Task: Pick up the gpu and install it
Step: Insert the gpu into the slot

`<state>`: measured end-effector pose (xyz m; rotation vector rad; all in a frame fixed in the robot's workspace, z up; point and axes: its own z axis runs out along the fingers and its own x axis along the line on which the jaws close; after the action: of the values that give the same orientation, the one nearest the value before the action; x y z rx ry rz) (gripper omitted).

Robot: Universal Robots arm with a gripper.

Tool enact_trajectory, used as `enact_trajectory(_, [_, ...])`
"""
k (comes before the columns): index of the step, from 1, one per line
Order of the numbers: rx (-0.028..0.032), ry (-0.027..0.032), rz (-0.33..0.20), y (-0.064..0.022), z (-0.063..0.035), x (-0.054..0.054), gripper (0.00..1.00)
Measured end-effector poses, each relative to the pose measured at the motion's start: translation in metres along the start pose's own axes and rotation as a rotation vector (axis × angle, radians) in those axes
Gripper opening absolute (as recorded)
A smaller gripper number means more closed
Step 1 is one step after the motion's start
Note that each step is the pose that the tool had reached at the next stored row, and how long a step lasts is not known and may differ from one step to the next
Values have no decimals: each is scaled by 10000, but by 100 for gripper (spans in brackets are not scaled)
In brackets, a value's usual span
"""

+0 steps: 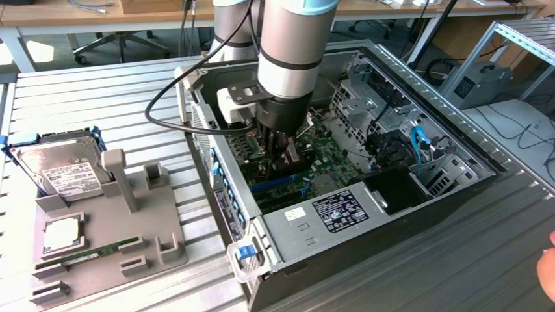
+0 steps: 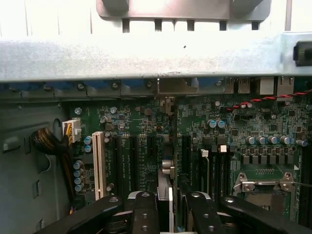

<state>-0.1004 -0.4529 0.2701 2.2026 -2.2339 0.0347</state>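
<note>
In the exterior view the arm is reaching straight down into the open PC case (image 1: 485, 156), gripper (image 1: 290, 159) just above the motherboard (image 1: 334, 162). The wrist view is showing the fingers (image 2: 146, 214) pinching the gpu (image 2: 165, 187), a thin slab edge-on between them, its lower end cut off, over the expansion slots (image 2: 141, 163).

Robotics lab: ribbed metal bench (image 1: 113, 97), open grey computer case (image 1: 347, 221), wooden desks behind (image 1: 104, 26), black office chair (image 1: 108, 42), loose cables.
</note>
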Motion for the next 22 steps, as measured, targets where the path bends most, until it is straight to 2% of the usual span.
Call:
enact_trajectory(2, [-8,1,0,0,0,0,27])
enact_trajectory(3, [-44,0,-3,-1,2,0,27])
enact_trajectory(4, [-96,1,-4,-1,3,0,27])
enact_trajectory(5, [-189,3,-5,-1,3,0,27])
enact_trajectory(11, [-197,2,-4,0,7,0,27])
enact_trajectory(22, [-197,2,-4,2,97,-7,27])
